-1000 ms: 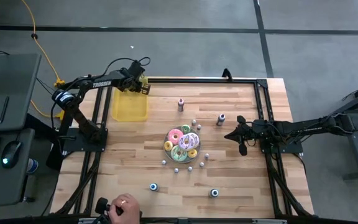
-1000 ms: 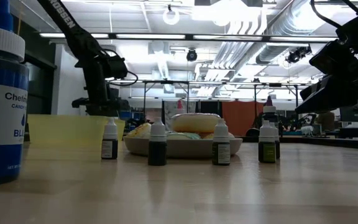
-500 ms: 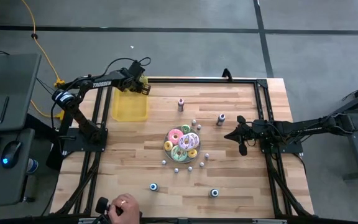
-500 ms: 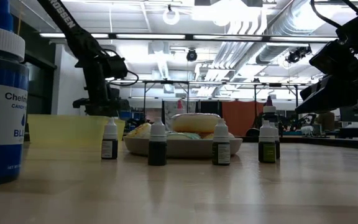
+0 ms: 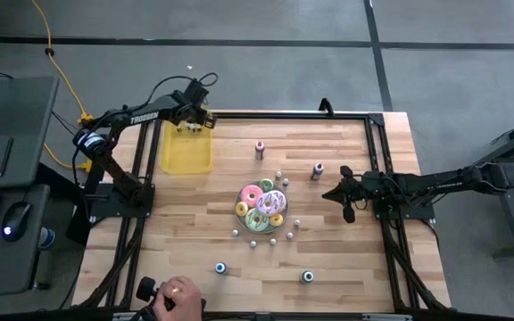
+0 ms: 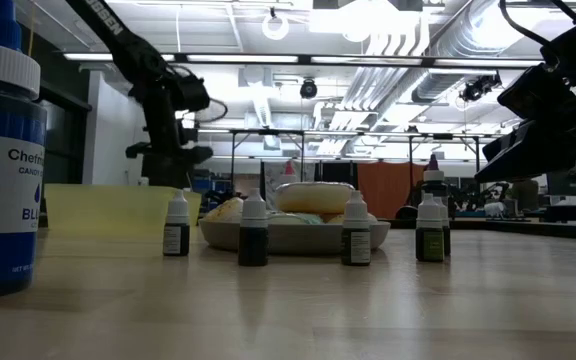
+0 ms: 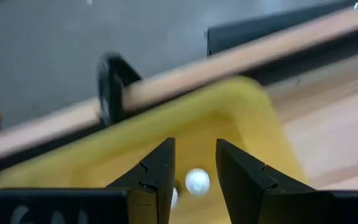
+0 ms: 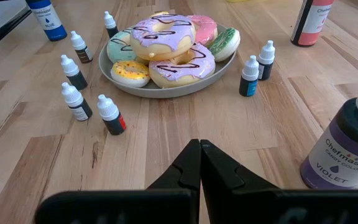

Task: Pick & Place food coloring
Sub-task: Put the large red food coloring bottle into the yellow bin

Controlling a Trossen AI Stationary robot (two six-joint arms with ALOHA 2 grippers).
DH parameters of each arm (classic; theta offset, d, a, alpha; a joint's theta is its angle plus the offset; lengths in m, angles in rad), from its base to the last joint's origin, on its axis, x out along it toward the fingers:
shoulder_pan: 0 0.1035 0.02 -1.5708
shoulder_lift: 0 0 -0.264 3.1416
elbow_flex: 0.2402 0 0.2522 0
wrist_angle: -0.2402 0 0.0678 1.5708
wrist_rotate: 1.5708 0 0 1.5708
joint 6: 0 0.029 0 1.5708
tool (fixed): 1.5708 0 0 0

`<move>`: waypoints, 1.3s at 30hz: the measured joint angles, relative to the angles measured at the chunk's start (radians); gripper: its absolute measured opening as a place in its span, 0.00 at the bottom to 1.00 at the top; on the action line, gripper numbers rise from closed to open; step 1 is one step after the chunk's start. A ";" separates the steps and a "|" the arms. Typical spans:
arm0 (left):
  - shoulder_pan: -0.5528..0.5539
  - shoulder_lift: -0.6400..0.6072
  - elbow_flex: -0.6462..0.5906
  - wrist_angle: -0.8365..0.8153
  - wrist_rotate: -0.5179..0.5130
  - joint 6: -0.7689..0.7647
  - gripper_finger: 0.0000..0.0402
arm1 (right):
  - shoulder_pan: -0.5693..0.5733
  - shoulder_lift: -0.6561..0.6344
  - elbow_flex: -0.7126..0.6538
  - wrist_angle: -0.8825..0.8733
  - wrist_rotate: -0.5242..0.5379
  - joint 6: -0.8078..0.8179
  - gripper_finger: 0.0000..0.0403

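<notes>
Several tiny food coloring bottles (image 8: 79, 101) stand on their bases around a plate of doughnuts (image 5: 238, 210) at mid-table. My left gripper (image 7: 194, 149) hangs open over the far end of a yellow tray (image 5: 186, 153) at the table's far left corner. A white-capped bottle (image 7: 197, 180) sits in the tray below the gap between its fingers, apart from them. A second white cap (image 7: 174, 196) shows partly behind one finger. My right gripper (image 8: 199, 144) waits shut at the table's right side, pointing toward the plate.
Larger colouring bottles stand on the table: pink (image 5: 260, 149), violet (image 8: 345, 146), and two blue-capped ones (image 5: 220, 267) (image 5: 308, 277) near the front. A person's hand (image 5: 176, 292) is at the near edge, left of centre. Black frame rails run along the table's sides.
My left gripper has risen above the yellow tray and drawn slightly toward the far edge. The tray and the bottles on the table have stayed where they were.
</notes>
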 joint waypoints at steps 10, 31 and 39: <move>-0.087 -0.071 0.247 -0.147 -0.055 0.202 0.29 | 0.000 0.000 0.000 0.000 0.000 0.000 0.00; -0.387 -0.068 0.457 -0.381 0.284 0.554 0.60 | 0.000 0.000 0.000 0.000 0.000 0.000 0.00; -0.449 -0.054 0.341 -0.284 0.349 0.586 0.60 | 0.000 0.000 0.000 0.000 0.000 0.000 0.00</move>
